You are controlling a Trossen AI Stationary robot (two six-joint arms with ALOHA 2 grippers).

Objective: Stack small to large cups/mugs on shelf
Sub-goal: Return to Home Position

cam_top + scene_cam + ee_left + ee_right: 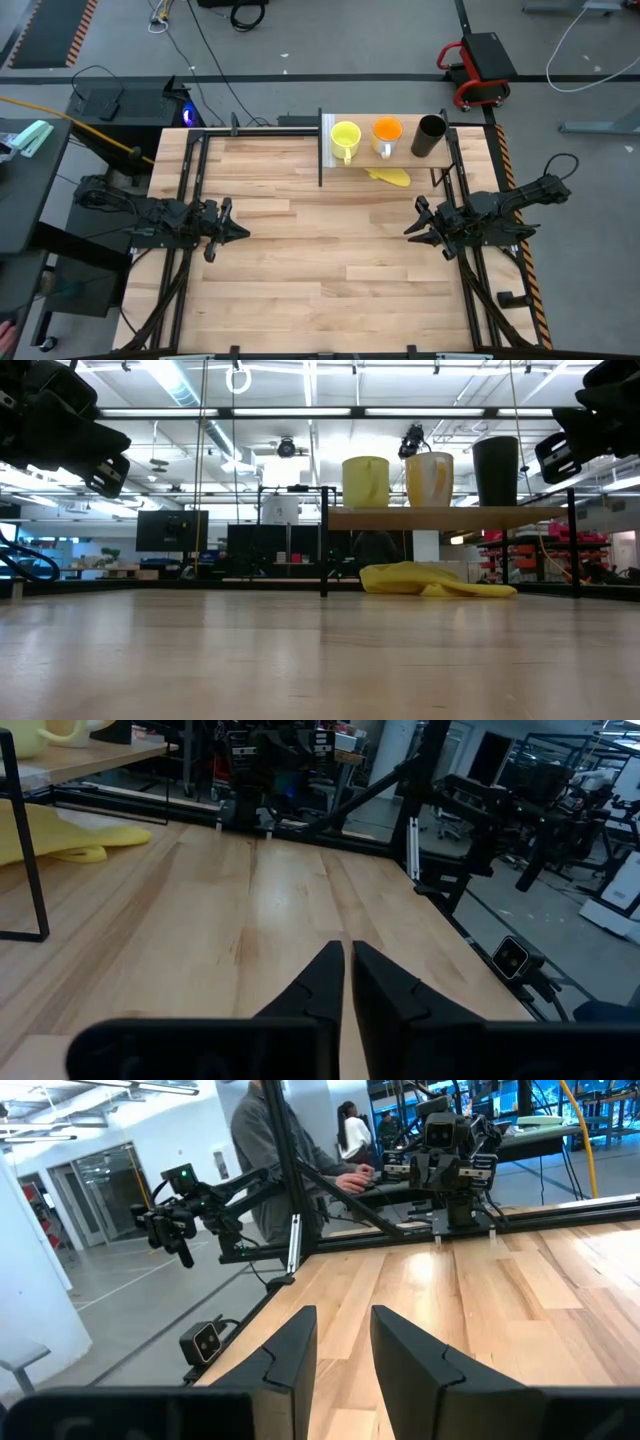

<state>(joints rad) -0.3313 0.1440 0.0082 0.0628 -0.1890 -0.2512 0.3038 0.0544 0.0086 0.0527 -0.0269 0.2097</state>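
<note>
Dark left gripper clenched, right gripper parted — both hovering, facing inward.

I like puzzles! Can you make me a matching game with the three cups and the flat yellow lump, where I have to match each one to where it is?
Things:
1. yellow mug
2. orange mug
3. black cup
4. yellow lump

Places:
A. middle of the shelf
B. on the table, below the shelf
C. shelf end next to the white panel
D. shelf end away from the white panel

Pairs: 1-C, 2-A, 3-D, 4-B
</note>
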